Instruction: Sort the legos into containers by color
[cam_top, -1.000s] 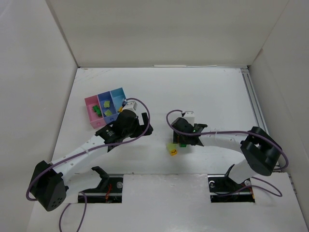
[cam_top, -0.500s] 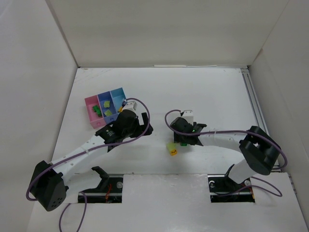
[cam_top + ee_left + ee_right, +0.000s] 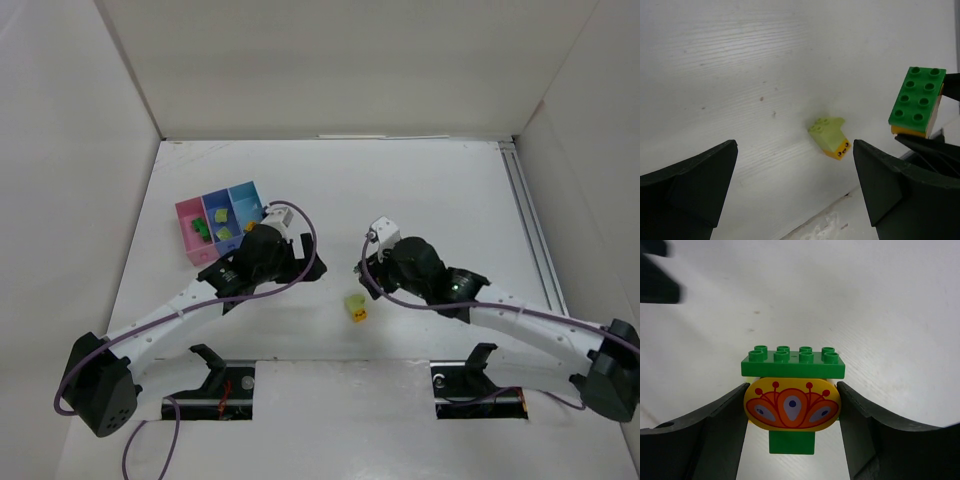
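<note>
My right gripper (image 3: 792, 391) is shut on a lego stack (image 3: 792, 405): a green plate on top, a yellow oval piece with an orange-red pattern, and a green brick below. It hangs above the white table. The left wrist view shows the same stack (image 3: 917, 102) at its right edge. A light green and yellow lego (image 3: 355, 306) (image 3: 830, 138) lies on the table between the arms. My left gripper (image 3: 298, 262) (image 3: 795, 192) stands open and holds nothing. The containers, pink (image 3: 186, 212) and two blue (image 3: 243, 190), sit at the left with small legos inside.
White walls enclose the table on three sides. A metal rail (image 3: 527, 222) runs along the right side. Two mounting slots (image 3: 226, 386) (image 3: 480, 388) lie at the near edge by the arm bases.
My right arm has turned its gripper and lifted the stack off the table, away from the light green lego. The left arm has hardly moved.
</note>
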Robot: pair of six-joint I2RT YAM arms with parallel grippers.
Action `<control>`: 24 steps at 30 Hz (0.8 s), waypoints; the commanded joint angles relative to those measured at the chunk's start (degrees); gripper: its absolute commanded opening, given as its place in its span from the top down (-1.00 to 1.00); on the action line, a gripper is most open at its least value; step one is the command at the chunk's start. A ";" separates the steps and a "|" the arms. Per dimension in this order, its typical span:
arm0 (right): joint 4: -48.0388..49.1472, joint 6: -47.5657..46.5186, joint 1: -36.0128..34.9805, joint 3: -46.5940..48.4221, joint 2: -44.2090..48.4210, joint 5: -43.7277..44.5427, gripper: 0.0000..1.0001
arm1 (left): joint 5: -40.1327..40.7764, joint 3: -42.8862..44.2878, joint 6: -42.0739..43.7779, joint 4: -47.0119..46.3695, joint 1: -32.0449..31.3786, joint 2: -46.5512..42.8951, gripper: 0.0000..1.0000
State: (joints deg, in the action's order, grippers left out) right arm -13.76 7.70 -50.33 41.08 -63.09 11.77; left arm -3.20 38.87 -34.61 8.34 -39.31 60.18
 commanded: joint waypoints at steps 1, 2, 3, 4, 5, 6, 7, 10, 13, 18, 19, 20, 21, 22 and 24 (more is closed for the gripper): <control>7.43 -17.62 -0.39 -1.61 6.48 -18.50 0.18 | -11.43 2.08 3.84 -7.18 -0.24 -1.21 -1.00; 7.43 -18.68 -0.91 -1.62 7.45 -19.93 0.18 | -14.00 2.61 4.46 -8.50 -0.24 -1.21 -1.00; 7.43 -20.61 -0.91 -1.62 8.76 -21.60 0.18 | -16.20 2.61 4.46 -11.12 0.28 -1.21 -1.00; 7.43 -21.23 -0.91 -1.62 8.77 -23.27 0.18 | -18.48 2.61 4.46 -12.72 0.29 -1.21 -1.00; 7.43 -21.76 -0.91 -1.62 8.77 -25.72 0.18 | -23.38 2.61 4.46 -14.39 0.29 -0.69 -1.00; 7.43 -22.38 -0.91 -1.62 9.30 -26.53 0.20 | -25.78 2.61 4.46 -17.19 0.29 -0.07 -1.00; 7.43 -22.90 -0.91 -1.62 9.30 -26.54 0.20 | -27.80 2.61 4.46 -18.00 0.29 -0.07 -1.00; 7.43 -23.96 -0.91 -1.09 9.30 -28.20 0.20 | -31.95 3.75 3.85 -19.41 0.29 1.34 -1.00; 6.82 -25.36 -0.91 -0.56 8.78 -31.01 0.26 | -33.26 3.75 3.32 -20.64 0.29 1.87 -1.00; 6.29 -25.99 -0.91 0.49 8.77 -31.02 0.26 | -37.67 3.23 2.61 -23.46 0.29 3.09 -1.00; 6.29 -26.68 -0.91 1.01 8.77 -31.02 0.26 | -38.19 3.75 2.62 -23.46 0.29 3.97 -1.00; 6.29 -26.69 -0.91 1.02 8.77 -31.02 0.26 | -39.06 3.75 2.62 -23.46 0.29 3.98 -1.00; 6.29 -27.30 -0.91 1.63 8.77 -31.02 0.26 | -39.60 3.75 2.62 -23.98 0.29 4.76 -1.00; 6.29 -27.30 -0.91 1.63 8.77 -30.15 0.26 | -41.34 3.75 2.62 -24.94 0.29 5.29 -1.00; 6.29 -27.30 -0.91 2.16 8.77 -29.27 0.26 | -41.97 3.14 1.31 -26.44 0.29 6.00 -0.92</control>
State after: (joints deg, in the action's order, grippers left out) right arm -9.82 -18.06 -50.70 40.12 -54.54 -17.26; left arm -40.69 40.29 -32.42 -13.17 -39.24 65.89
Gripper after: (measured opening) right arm 0.709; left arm 0.970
